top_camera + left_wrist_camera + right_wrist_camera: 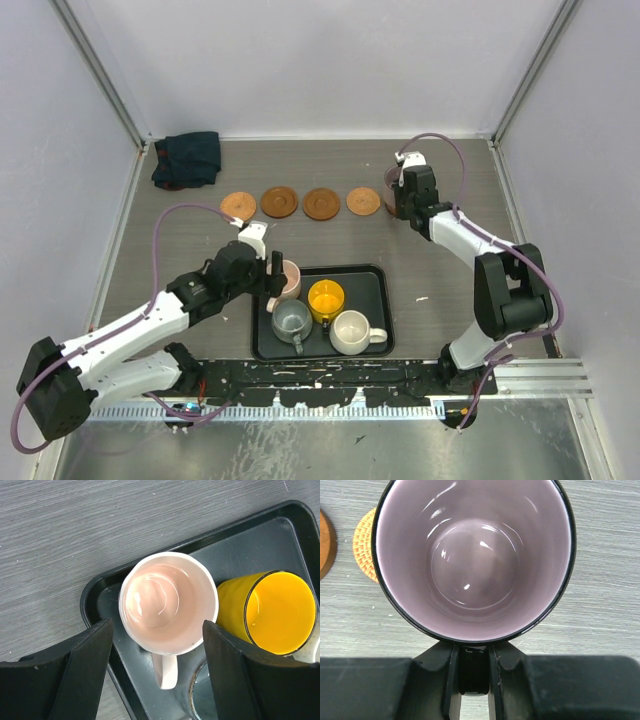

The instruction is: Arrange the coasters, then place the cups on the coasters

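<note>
A grey table [450, 270] carries a black tray [372, 290] holding four upright cups, mouths up. The left gripper [272, 278] stands released, its fingers [87, 665] spread wide to either side of the pink cup [167, 602] in the tray's far corner. That cup's handle points back between the fingers, toward the wrist. Past the finger on the tray's inner side sits the yellow cup [275, 612], partly cut off by that finger. The grey cup [292, 320] and cream cup [350, 332] stand nearer the arm bases. The right gripper [470, 652] is clenched on the near side of the mauve cup [472, 560], which sits upright just ahead of the fingertips, away from the tray. From above, the gripper hides only the right part of this cup. Four coasters [279, 201] lie in a row off to the left of the right gripper's fingers, and the nearest one [362, 545] is half hidden behind the mauve cup. What lies under that cup cannot be made out
</note>
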Motion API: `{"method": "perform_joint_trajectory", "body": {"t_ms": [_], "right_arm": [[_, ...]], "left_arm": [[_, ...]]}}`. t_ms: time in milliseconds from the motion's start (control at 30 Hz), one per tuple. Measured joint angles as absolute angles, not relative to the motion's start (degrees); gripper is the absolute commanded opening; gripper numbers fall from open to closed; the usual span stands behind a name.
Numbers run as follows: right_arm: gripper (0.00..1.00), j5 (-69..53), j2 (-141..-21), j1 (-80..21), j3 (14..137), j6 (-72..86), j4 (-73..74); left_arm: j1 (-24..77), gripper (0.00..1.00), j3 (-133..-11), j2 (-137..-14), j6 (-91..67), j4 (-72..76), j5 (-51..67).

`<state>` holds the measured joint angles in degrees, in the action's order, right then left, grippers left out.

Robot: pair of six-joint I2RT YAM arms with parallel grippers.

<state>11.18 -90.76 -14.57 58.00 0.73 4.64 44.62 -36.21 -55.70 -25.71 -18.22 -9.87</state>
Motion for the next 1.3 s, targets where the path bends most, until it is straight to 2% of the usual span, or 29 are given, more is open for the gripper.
{"method": "perform_joint_trajectory", "body": {"t_ms": [400,700,1300], "right_arm": [[0.01,8.5,-94.6,-10.0,57.2,0.1,-2.9],[0.01,6.7,-99.1,-8.8,57.2,0.3,-3.0],[0.01,6.5,-100.6,-8.1,57.2,0.3,-4.0]], "left_arm": [[44.2,0.74,-36.6,-58.8,-24.6,-16.1,-10.3],[44.0,0.75,-36.6,-58.9,-24.6,-16.1,-10.3],[43.7,0.75,-36.6,-58.9,-24.6,-16.1,-10.3]]}}
